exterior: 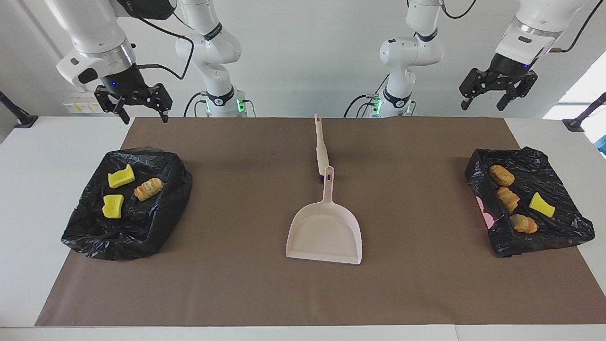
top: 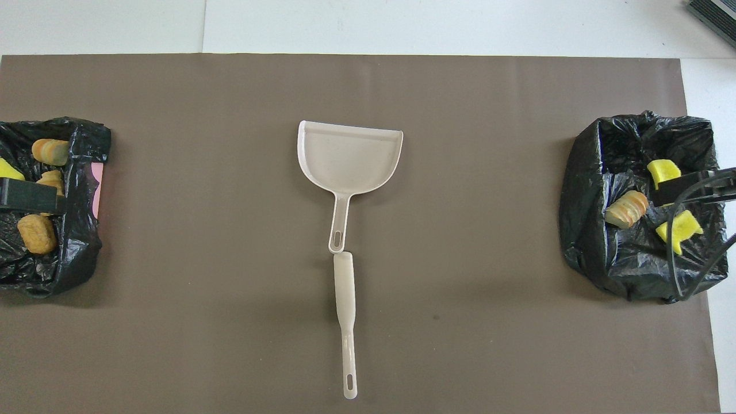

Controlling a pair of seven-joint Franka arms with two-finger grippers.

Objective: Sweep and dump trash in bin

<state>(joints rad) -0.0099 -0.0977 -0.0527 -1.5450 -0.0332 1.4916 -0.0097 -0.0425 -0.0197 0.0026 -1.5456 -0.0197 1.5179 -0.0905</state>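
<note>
Brown mat (exterior: 246,199): covers the table; landmark for all entries.

Dustpan (exterior: 325,232), pale: middle of the mat, empty, handle pointing toward the robots.

Brush (exterior: 321,144), pale, slim: on the mat, nearer to the robots than the dustpan, its tip touching the dustpan's handle end.

Bin, right arm's end (exterior: 128,206): black-bag-lined tray on the mat's edge. Contents: two yellow sponge chunks (exterior: 121,177) (exterior: 113,206), one striped bread roll (exterior: 148,188).

Bin, left arm's end (exterior: 528,201): black-bag-lined tray, pink showing at its inner side. Contents: brown bread piece (exterior: 502,175), two striped rolls (exterior: 508,198) (exterior: 524,223), one yellow sponge wedge (exterior: 541,204).

All seven pieces of trash lie in the bins.

Right gripper (exterior: 142,116): raised above the right arm's bin, fingers spread, empty.

Left gripper (exterior: 483,103): raised above the left arm's bin, fingers spread, empty.
</note>
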